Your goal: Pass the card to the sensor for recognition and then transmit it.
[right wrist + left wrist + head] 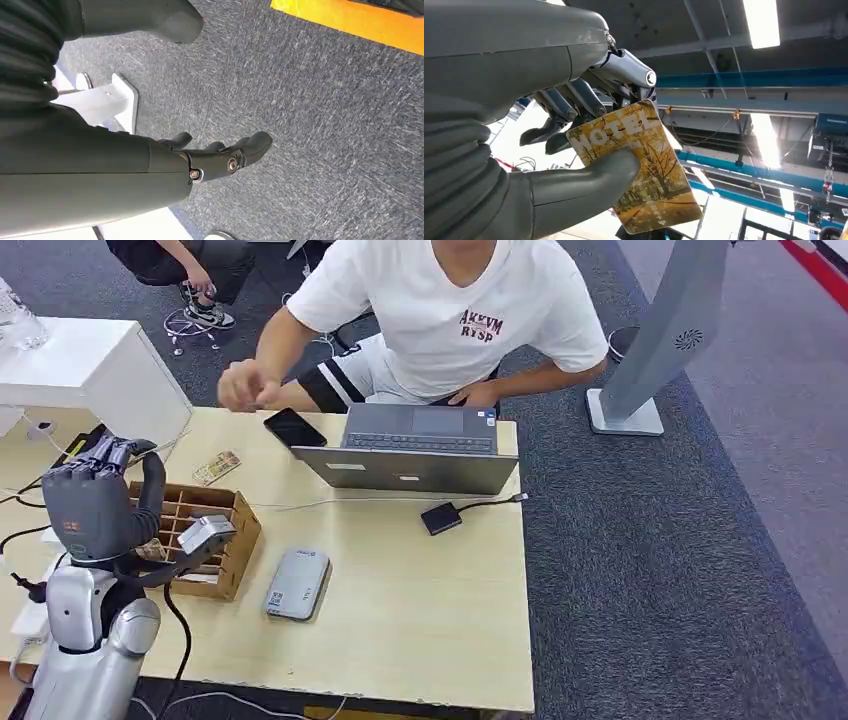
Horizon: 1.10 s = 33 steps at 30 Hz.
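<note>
My left hand (95, 500) is raised over the table's left end, beside a wooden compartment box (228, 540). In the left wrist view the thumb (589, 175) and dark fingers (569, 107) pinch a yellow card (649, 175) printed "MOTEL", its face turned toward the wrist camera. A flat grey device (297, 583) lies on the table to the right of the box. A small black device (440, 517) on a cable sits in front of the laptop (415, 445). My right hand (220, 155) hangs over grey carpet, fingers loosely extended and holding nothing.
A person in a white shirt sits behind the table, one hand (245, 388) held over its far edge near a black phone (294, 427). Another card (216, 467) lies behind the wooden box. A white cabinet (90, 370) stands at left, a grey stand (650, 350) at right.
</note>
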Available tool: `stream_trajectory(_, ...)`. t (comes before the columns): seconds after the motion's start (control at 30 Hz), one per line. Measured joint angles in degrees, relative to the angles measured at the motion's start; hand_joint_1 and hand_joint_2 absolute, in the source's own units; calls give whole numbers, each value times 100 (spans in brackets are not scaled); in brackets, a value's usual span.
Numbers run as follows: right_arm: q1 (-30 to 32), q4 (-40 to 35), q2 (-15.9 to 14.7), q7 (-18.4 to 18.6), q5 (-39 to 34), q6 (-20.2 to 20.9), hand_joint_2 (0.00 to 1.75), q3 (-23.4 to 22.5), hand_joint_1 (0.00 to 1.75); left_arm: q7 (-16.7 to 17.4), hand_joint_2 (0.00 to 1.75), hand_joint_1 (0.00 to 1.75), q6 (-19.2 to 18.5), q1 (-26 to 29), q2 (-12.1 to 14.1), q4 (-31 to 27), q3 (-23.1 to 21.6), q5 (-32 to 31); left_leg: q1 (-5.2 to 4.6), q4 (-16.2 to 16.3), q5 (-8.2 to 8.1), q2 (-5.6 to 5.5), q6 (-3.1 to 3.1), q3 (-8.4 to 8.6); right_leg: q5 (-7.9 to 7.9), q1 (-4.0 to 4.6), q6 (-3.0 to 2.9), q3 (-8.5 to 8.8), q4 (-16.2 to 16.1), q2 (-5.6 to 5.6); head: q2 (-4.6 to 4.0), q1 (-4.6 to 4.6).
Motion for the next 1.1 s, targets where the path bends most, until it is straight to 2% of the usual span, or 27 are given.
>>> stream_trajectory(0.23, 1, 0, 2, -11, 0, 0, 175, 7, 0, -40, 175, 175, 13, 32, 31, 35, -4, 88, 0, 0, 0, 0, 0, 0, 0, 0, 0, 0, 0, 0, 0, 0)
stream_trajectory(0.53, -1, 0, 18, 68, 0, -11, 175, 7, 0, -221, 175, 175, 98, 441, -26, 15, -230, 146, -1, 0, 0, 0, 0, -1, 0, -1, 0, 0, -1, 0, 0, 0)
stream_trajectory(0.63, -1, 0, 44, 107, -13, -17, 175, 7, 0, -181, 175, 175, -153, 599, -48, 15, -422, -116, -1, 0, -1, 0, 0, 0, 0, -1, 0, 0, -1, 1, 0, 0)
stream_trajectory(0.9, 2, 0, 77, 153, -20, -103, 175, 4, 0, 334, 175, 175, -913, 1053, -83, 146, -1027, -592, -1, 0, -1, 0, 0, -1, -1, -1, 0, -1, -2, 0, 0, 0)
stream_trajectory(1.0, 1, 0, 85, 155, -20, -103, 175, 4, 0, 446, 175, 175, -1137, 1148, -50, 188, -1183, -693, 0, 0, -1, 0, 0, -1, -1, 0, 0, -1, -1, 0, 0, 0)
stream_trajectory(1.1, 1, 0, 94, 157, -20, -103, 175, 4, 0, 481, 175, 175, -1206, 1191, -20, 218, -1300, -721, 0, 0, -1, 0, 0, -2, -1, 0, 0, 0, -1, 0, 0, -2)
